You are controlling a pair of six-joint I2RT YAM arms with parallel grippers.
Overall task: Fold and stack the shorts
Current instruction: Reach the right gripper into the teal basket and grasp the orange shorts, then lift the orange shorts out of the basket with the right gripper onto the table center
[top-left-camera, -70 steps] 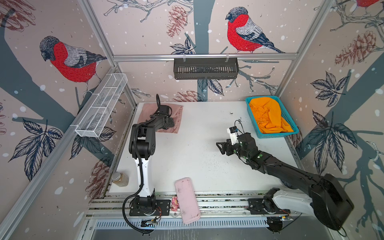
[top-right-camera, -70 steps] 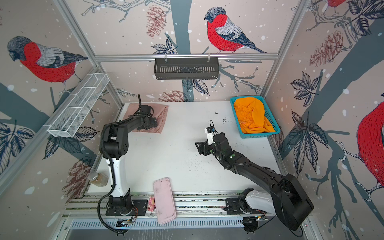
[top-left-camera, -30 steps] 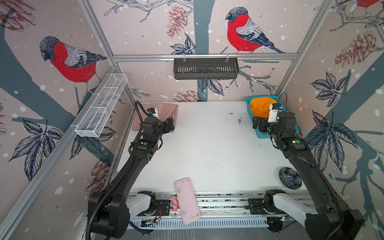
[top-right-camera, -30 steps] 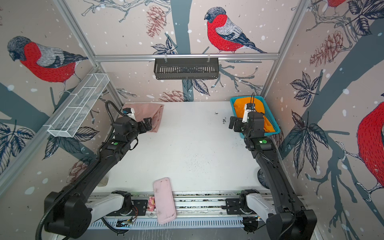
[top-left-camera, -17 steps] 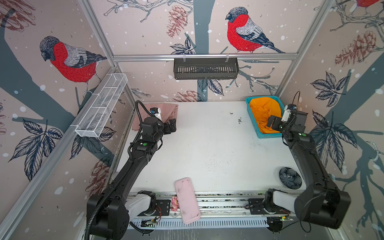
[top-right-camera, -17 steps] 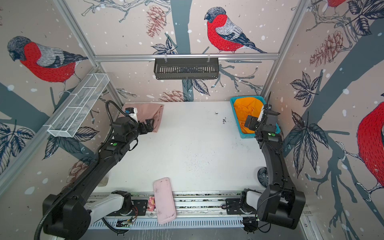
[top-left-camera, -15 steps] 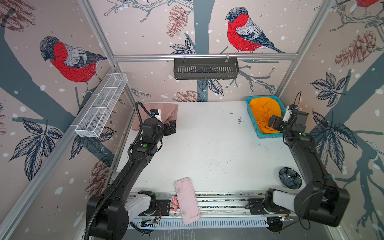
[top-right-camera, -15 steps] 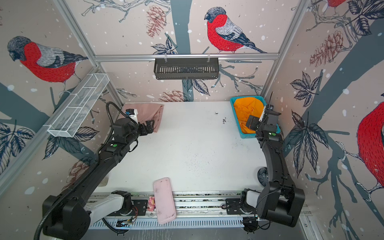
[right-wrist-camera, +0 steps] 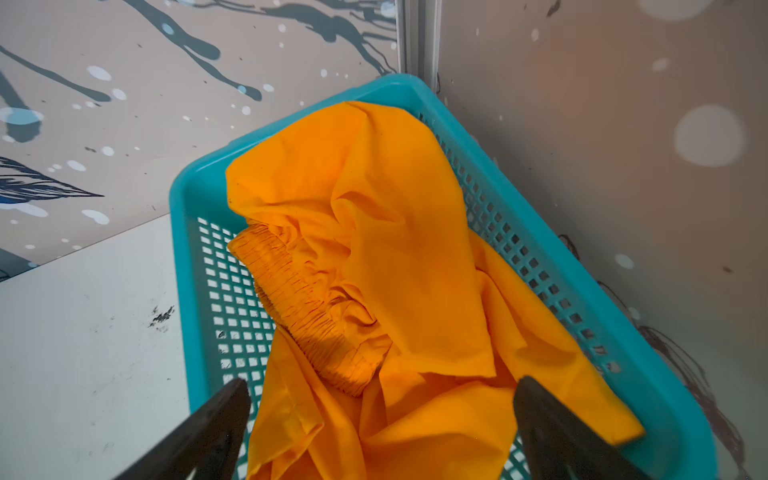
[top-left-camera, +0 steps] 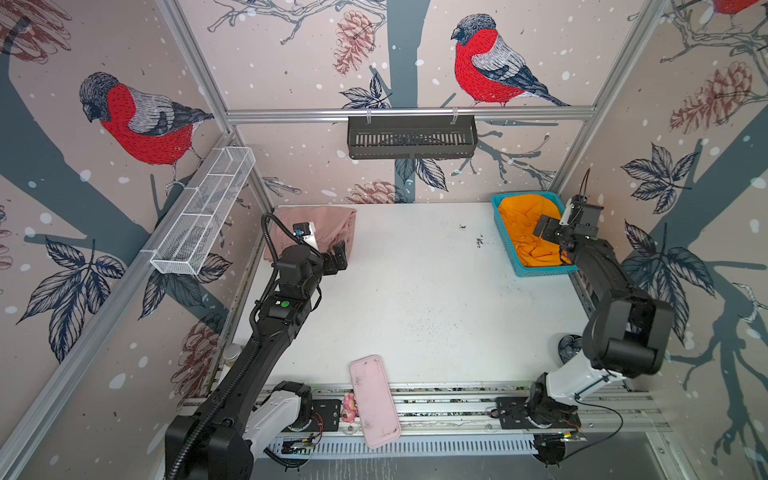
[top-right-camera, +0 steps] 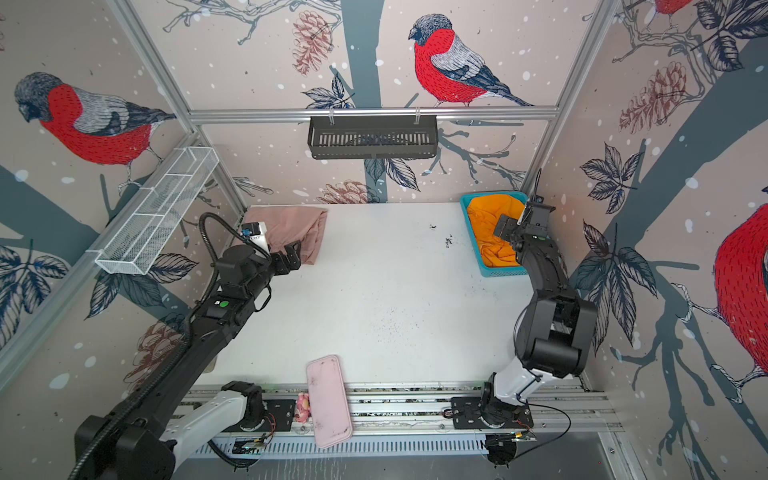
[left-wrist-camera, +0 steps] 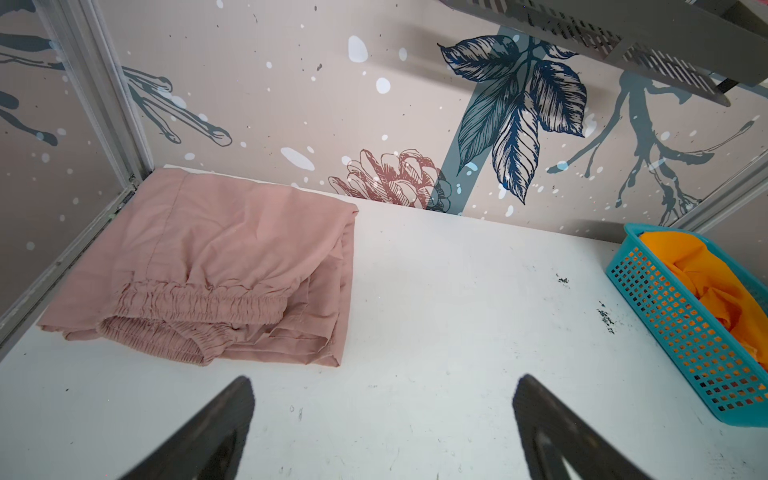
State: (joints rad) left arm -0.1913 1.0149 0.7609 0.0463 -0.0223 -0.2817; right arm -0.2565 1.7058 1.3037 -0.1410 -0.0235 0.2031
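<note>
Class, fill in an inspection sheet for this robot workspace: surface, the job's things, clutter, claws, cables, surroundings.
Surface: white table, with dark specks toward the far right.
Job's things: pink shorts loosely folded in the far left corner; orange shorts crumpled inside the teal basket.
Clutter: pink tray overhanging the near edge.
Claws: left claw open, empty, near the pink shorts; right claw open, empty, above the orange shorts.
Cables: black hose looped beside the left arm's wrist.
Surroundings: bird-print walls; black shelf; white wire rack.
</note>
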